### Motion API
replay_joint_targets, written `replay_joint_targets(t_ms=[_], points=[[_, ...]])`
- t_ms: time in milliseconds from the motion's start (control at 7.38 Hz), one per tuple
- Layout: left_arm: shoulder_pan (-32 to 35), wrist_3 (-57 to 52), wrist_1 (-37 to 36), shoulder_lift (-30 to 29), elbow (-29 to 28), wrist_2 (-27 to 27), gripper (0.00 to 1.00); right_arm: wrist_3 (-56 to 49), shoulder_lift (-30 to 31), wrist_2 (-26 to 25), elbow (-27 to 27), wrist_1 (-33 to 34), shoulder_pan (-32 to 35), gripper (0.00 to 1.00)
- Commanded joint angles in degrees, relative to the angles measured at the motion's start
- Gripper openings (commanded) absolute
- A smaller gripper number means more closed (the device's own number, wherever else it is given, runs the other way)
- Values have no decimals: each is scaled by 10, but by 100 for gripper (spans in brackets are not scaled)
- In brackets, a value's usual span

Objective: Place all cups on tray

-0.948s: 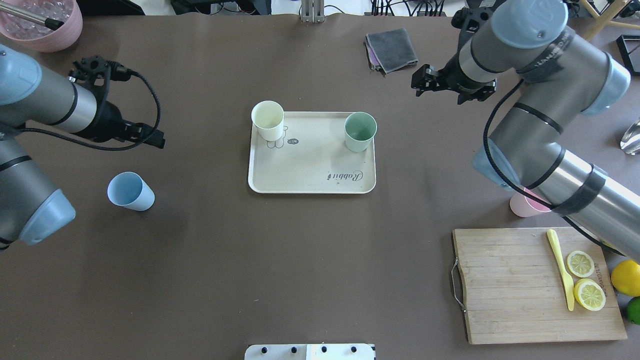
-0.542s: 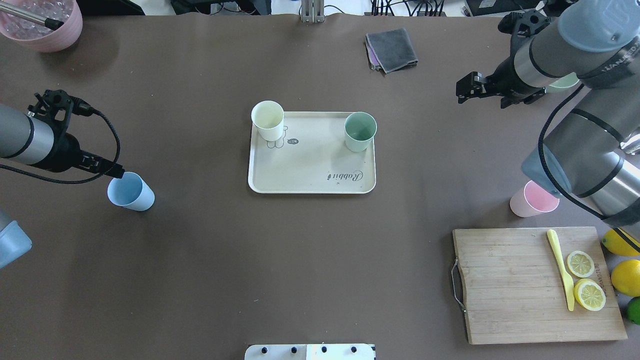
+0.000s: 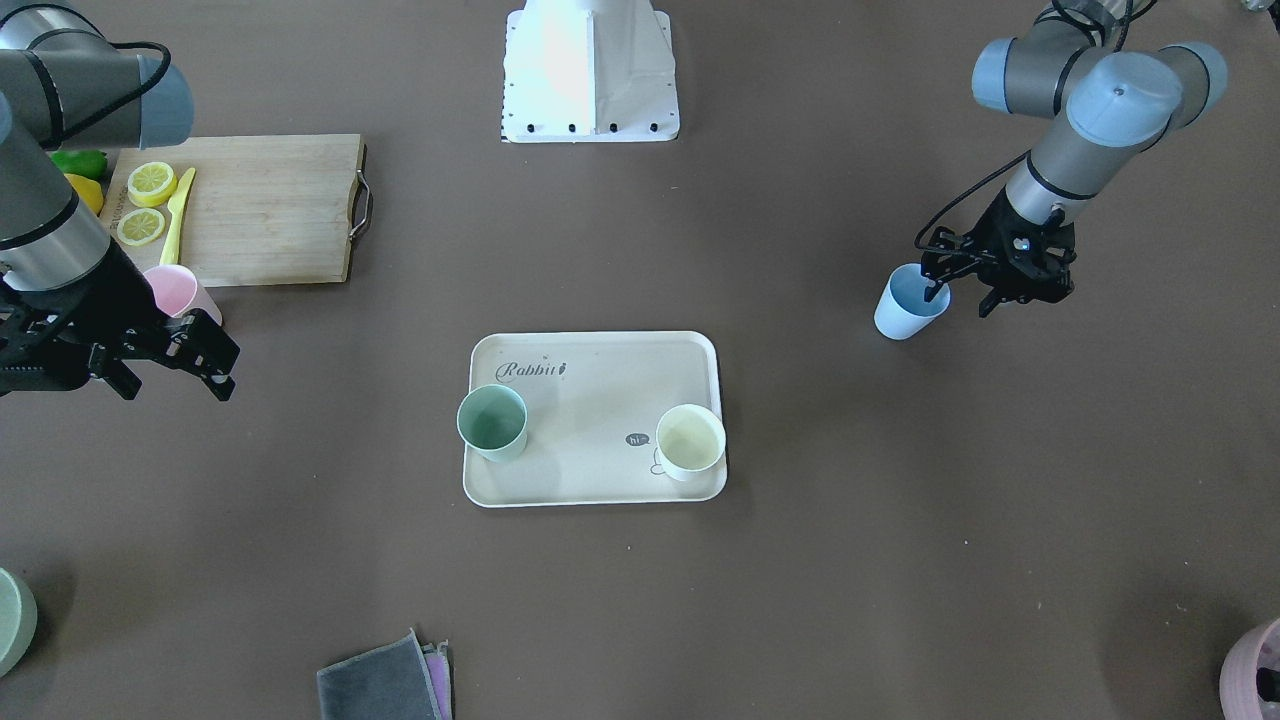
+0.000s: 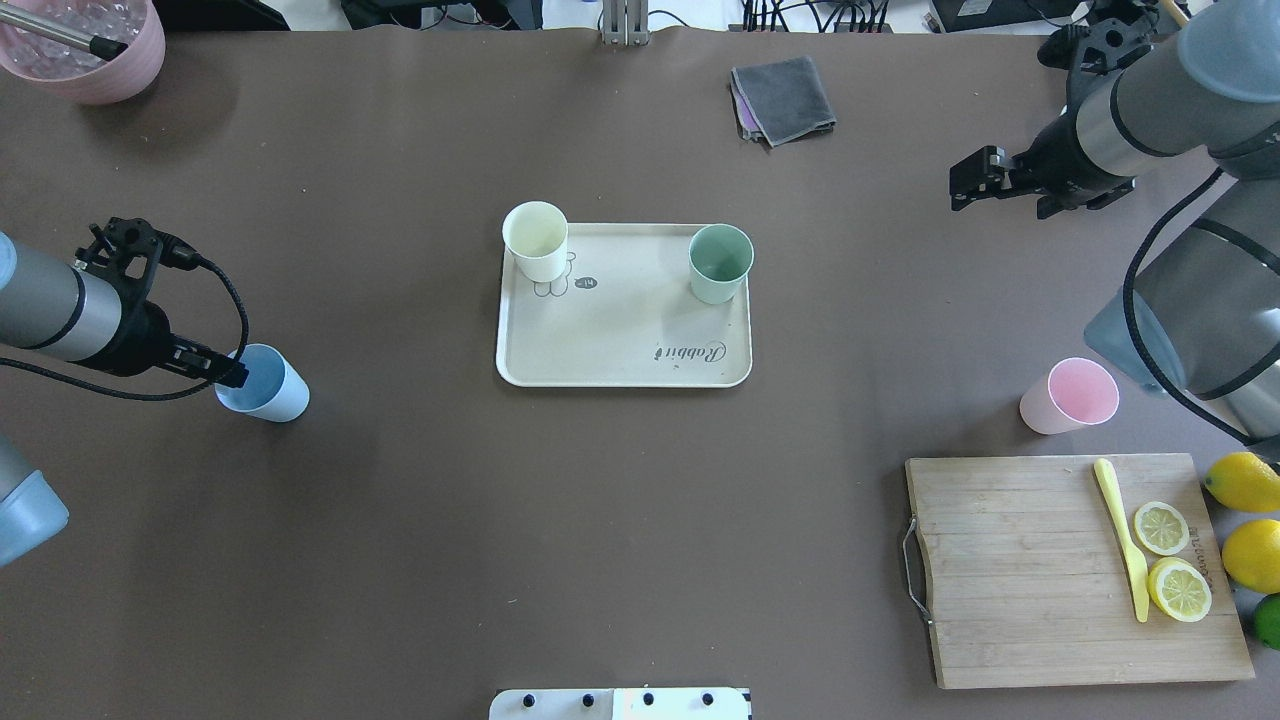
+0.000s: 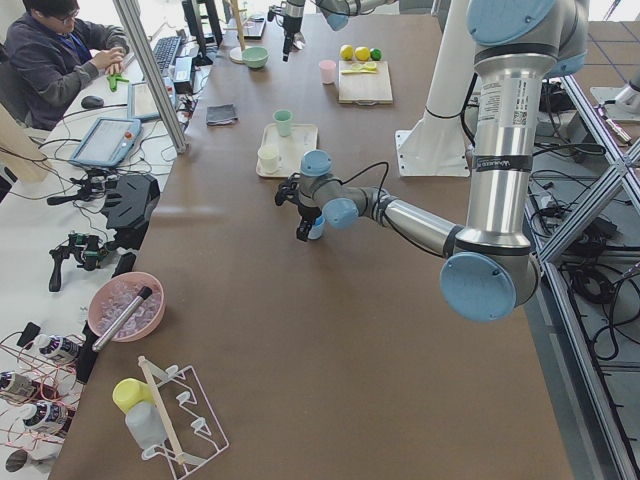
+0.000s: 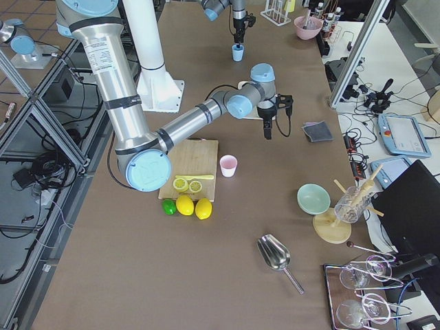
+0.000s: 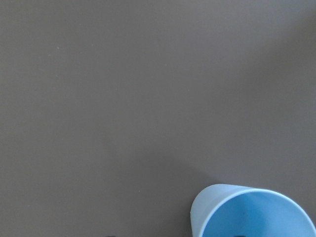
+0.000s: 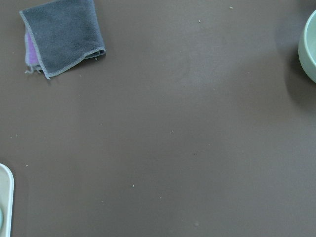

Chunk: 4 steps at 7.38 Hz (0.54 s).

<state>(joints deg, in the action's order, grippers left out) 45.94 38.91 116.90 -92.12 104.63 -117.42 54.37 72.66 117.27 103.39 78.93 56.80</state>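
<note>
We have the cream cup and green cup on the tray: half done. The blue cup sits on the worktop, our left jaws spread over its rim. The pink cup stands by the cutting board, well apart from our wide, empty right jaws.

Stock as it stood at the count.
- Cups: 4 were counted, namely cream cup, green cup, blue cup and pink cup.
- tray: 1 was present.
- cutting board: 1.
- cut lemon halves: 2.
- whole lemons: 2.
- lime: 1.
- yellow knife: 1.
- folded cloths: 2 (grey over purple, the lower one showed only an edge).
- pink pot: 1.
- green bowl: 1.
- metal scoop: 1.
</note>
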Motion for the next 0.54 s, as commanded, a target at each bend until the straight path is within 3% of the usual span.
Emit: replay_joint_targets(t_ms=[0, 271, 406], points=[[-9, 1, 0, -5, -3, 0, 0, 0, 10, 0, 6, 0, 0, 100], [-9, 10, -14, -46, 2, -3, 0, 0, 20, 0, 12, 0, 1, 100], [-9, 12, -75, -104, -1, -5, 0, -1, 25, -1, 14, -1, 1, 100]])
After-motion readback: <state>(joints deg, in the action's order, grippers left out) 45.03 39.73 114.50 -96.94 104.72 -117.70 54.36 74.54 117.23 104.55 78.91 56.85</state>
